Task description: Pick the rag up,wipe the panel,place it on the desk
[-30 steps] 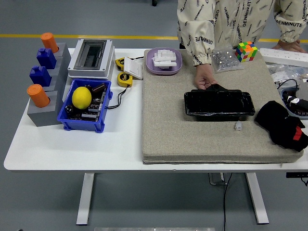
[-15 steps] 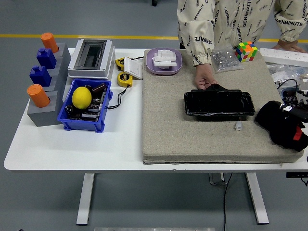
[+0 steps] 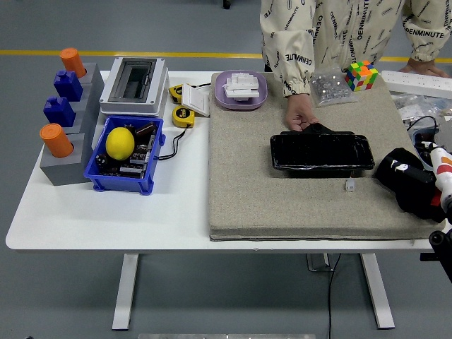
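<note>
rag (image 3: pixel 408 185): black cloth, bunched in a heap on the grey mat (image 3: pixel 247 191), at 3 o'clock from the panel, near the mat's right edge
panel (image 3: pixel 321 152): black glossy slab, flat on the mat, mid-right; long side runs 9 to 3 o'clock
right hand (image 3: pixel 436 178): enters from the right edge, over the rag's 3 o'clock side; white and red parts show, fingers in view by the bluish bin just beyond the rag, but cannot tell whether they grip or hang loose
left hand: not in view
person's hand (image 3: pixel 299 119): rests on the panel's far left corner, at 11 o'clock, seems to steady it
rag handling: judged soft, light, limp; will drape and fold, no breakage risk, low slip
grasp point: pinch the top of the heap where folds stack, not a thin edge, so enough cloth stays under the palm for wiping
panel handling: judged stiff, smooth, probably slick; may slide on the mat under wiping pressure
small white part (image 3: pixel 349 185): on the mat at the panel's 5 o'clock, between panel and rag; could snag on a low drag
desk (image 3: pixel 106 212): white, bare patch at the mat's 9 o'clock
</note>
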